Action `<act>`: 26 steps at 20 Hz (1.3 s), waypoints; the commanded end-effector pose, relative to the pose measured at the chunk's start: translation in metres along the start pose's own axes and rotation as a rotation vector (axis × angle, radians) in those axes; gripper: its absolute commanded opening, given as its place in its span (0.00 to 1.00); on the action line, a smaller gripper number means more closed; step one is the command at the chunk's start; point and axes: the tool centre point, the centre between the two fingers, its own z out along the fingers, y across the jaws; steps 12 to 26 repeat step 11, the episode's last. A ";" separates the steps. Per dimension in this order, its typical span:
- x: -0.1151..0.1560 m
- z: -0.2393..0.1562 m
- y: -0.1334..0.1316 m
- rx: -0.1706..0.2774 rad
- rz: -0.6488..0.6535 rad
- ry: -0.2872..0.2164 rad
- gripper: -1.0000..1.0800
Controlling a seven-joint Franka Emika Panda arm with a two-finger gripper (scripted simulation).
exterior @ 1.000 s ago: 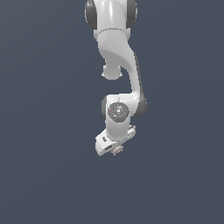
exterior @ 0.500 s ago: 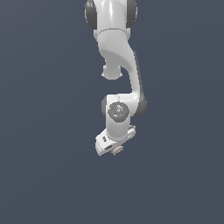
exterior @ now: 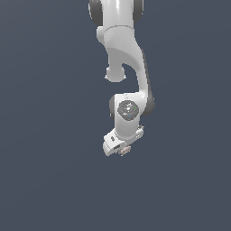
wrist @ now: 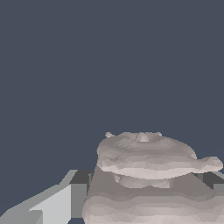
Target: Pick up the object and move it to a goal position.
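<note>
The white arm hangs down in the middle of the exterior view. Its gripper [exterior: 121, 150] is tilted toward the exterior view's left. A small lumpy beige-tan object [exterior: 125, 150] sits at the gripper's tip. In the wrist view the object [wrist: 148, 159] fills the space between the grey fingers [wrist: 57, 205], with pale facets and layered ridges. The gripper is shut on it. The fingertips themselves show at either side of the object.
A plain dark blue-grey background surrounds the arm in both views. No other objects, edges or goal marker show.
The arm and gripper hold almost the same pose across the two earlier moments, then have shifted a little right and up in the exterior view by now. The object stays at the gripper's tip.
</note>
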 end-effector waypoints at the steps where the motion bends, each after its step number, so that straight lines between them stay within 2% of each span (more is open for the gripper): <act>1: -0.003 -0.001 -0.012 0.000 -0.001 0.000 0.00; 9: -0.007 -0.004 -0.036 0.000 -0.001 0.000 0.00; 26: -0.007 -0.004 -0.037 0.000 -0.001 0.000 0.00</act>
